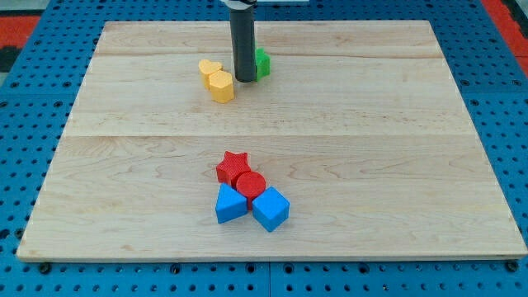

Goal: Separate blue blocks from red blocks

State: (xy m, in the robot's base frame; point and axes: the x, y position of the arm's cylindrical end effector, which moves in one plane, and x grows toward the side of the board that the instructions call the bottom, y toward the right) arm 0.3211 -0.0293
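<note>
While nr yellows (220, 86) (top), my tip (246, 80)

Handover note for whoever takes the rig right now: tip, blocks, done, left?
My tip: near the view's top, between the yellow blocks and the green block, far from the job's cluster.
Red star, red cylinder, blue triangular block and blue cube: bunched together low on the board, reds just above blues, apparently touching.
Done: nothing visible.
Left: push blues away from reds.
</note>
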